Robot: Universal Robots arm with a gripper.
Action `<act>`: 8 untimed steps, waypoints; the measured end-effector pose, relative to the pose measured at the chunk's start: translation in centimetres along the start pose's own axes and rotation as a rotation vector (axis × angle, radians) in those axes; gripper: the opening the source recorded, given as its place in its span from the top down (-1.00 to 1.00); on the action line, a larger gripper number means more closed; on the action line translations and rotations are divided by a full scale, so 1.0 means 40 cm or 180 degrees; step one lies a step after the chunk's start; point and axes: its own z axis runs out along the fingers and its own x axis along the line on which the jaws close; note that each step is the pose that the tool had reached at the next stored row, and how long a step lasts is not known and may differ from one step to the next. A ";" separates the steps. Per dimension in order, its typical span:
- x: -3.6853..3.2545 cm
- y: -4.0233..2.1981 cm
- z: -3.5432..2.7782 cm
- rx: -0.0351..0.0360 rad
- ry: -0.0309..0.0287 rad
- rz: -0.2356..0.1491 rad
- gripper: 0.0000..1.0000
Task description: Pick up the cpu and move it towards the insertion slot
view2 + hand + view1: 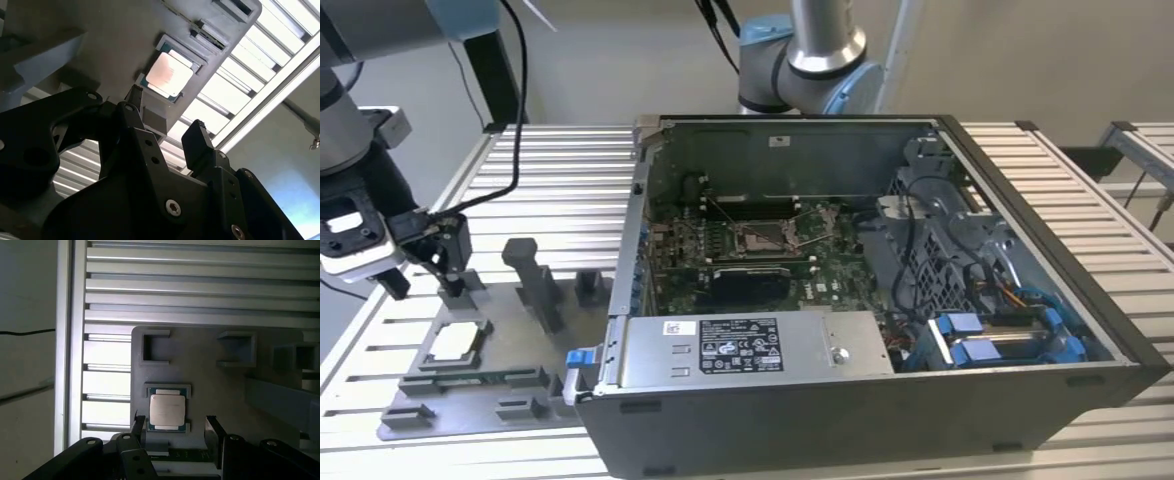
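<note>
The cpu (454, 343) (169, 75) (167, 410), a flat silvery square chip, lies in a recess of the grey tray (414, 405) at the exterior view's left. My gripper (443, 262) (167, 120) (175, 426) hovers above the tray, a short way off the chip, apart from it. It is open, and both wrist views show the black fingertips (139, 422) spread wider than the chip with nothing between them. The insertion slot (761, 237), a shiny metal frame with a tan centre, sits on the green motherboard inside the open computer case (1067, 290).
Upright grey posts (534, 280) stand on the tray close to my gripper. The case's wall and its labelled metal box (747, 345) lie between tray and slot. A second arm's base (801, 60) stands behind the case. Cables and blue-clipped parts (1001, 340) fill the case's right side.
</note>
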 end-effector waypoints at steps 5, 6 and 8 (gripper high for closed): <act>0.000 0.000 0.000 0.0000 0.0000 0.0000 -1.00; 0.000 0.000 0.000 0.0000 0.0000 0.0000 -1.00; 0.000 0.000 0.000 0.0000 0.0000 0.0000 -1.00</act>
